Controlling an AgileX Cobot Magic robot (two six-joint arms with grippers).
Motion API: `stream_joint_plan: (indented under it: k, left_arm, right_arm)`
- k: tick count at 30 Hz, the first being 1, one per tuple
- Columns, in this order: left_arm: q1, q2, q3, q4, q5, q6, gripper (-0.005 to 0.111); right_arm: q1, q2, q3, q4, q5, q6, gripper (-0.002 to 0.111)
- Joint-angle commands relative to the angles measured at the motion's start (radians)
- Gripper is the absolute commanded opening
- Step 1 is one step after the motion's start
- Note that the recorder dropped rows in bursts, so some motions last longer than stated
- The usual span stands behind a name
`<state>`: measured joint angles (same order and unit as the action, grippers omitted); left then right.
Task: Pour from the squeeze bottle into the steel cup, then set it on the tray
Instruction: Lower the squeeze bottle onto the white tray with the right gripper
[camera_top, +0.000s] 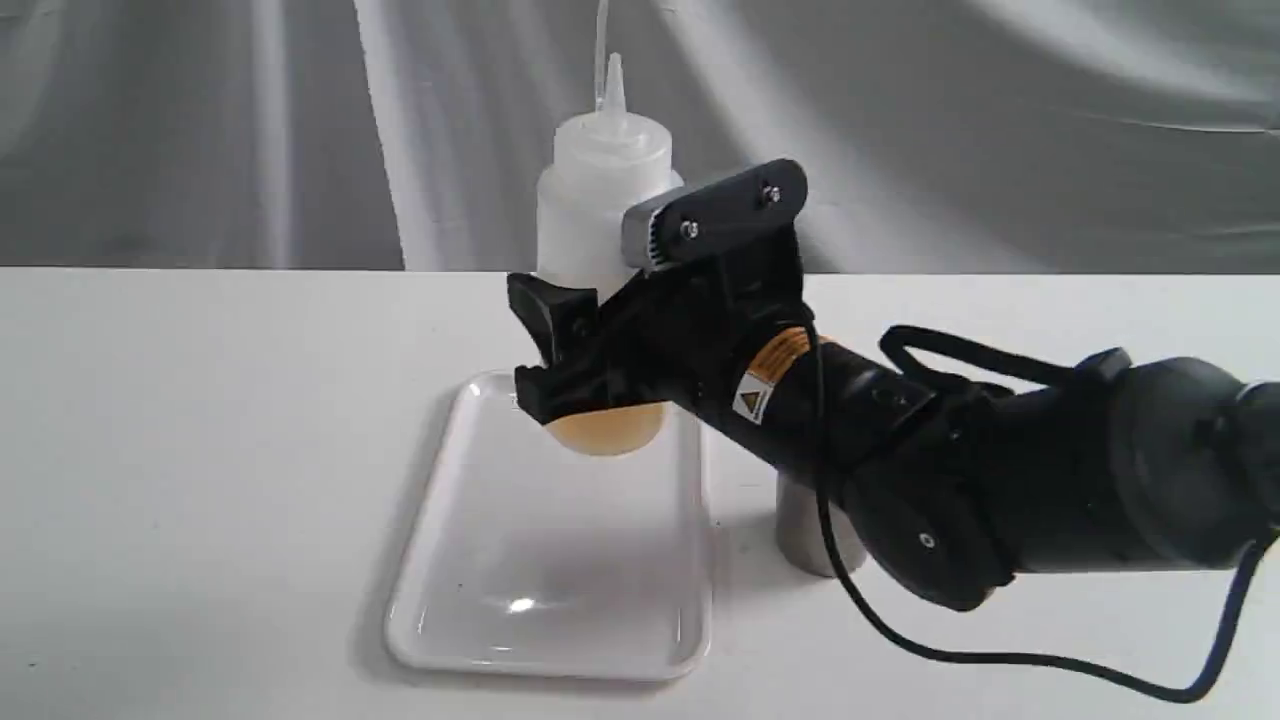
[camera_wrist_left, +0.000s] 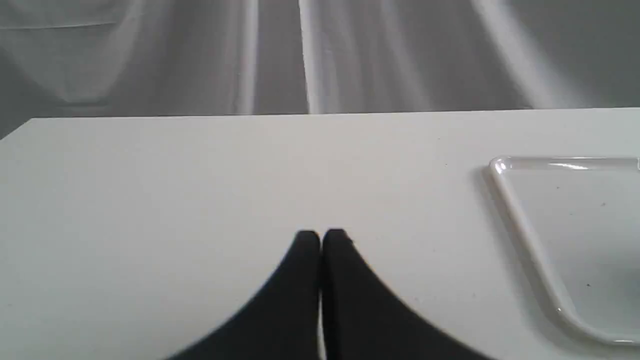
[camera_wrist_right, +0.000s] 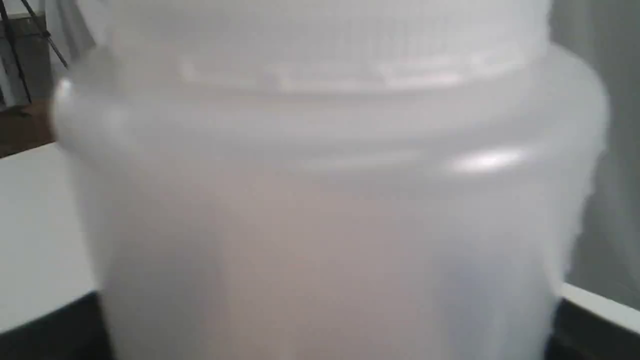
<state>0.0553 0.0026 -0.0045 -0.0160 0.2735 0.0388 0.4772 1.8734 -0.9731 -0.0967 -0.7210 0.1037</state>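
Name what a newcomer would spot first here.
The right gripper clamps the upright squeeze bottle, amber liquid low inside, over the far end of the white tray. The steel cup stands just right of the tray, mostly hidden behind that arm. The left gripper sits shut over bare table beside the tray.

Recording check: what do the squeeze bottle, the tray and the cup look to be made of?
The squeeze bottle looks like frosted translucent plastic: amber liquid shows through its base. The tray seems glossy white plastic, given the sharp highlights on its surface. The cup appears to be brushed grey metal, probably steel, though the right arm hides most of it.
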Motion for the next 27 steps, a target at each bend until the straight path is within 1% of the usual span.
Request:
stream_joint_plan:
  k: [1, 6, 17, 27]
  left_arm:
    - [-0.008, -0.003, 0.004, -0.001, -0.008, -0.004, 0.0]
    - [-0.008, -0.003, 0.004, -0.001, -0.008, -0.004, 0.0]
    - [-0.008, -0.003, 0.004, -0.001, -0.008, -0.003, 0.0]
    - [-0.008, -0.003, 0.004, -0.001, -0.008, -0.006, 0.0]
  right_arm:
    - [0.004, 0.033, -0.016, 0.0, -0.064, -0.009, 0.0]
    - [0.006, 0.085, -0.064, -0.059, -0.056, -0.009, 0.0]
    - [0.059, 0.13, -0.087, -0.068, -0.065, -0.03, 0.0]
    - [0.081, 0.196, -0.087, 0.004, -0.141, -0.182, 0.0]
